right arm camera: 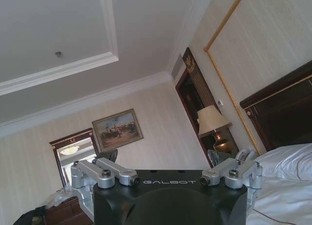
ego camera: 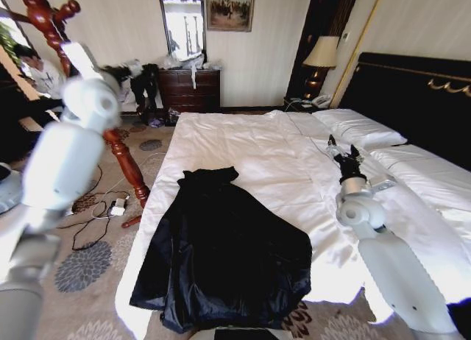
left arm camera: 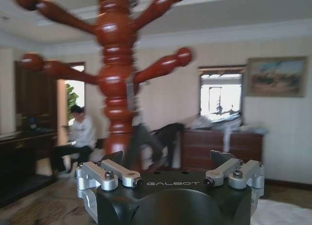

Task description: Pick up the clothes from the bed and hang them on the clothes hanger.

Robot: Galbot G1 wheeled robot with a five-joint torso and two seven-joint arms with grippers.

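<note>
We see the bed (ego camera: 243, 145) with the coat (ego camera: 224, 255) lying flat on its near end, well short of our right gripper (ego camera: 344, 154), jaws spread and empty over the sheets, while the stand (left arm camera: 116, 79) rises just beyond our raised left gripper (left arm camera: 170, 161), jaws spread too.

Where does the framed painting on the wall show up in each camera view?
Head view: framed painting on the far wall, just right of the mirror.
Left wrist view: framed painting beside the mirror.
Right wrist view: framed painting next to the mirror.
Shared landmark: the mirror.
</note>
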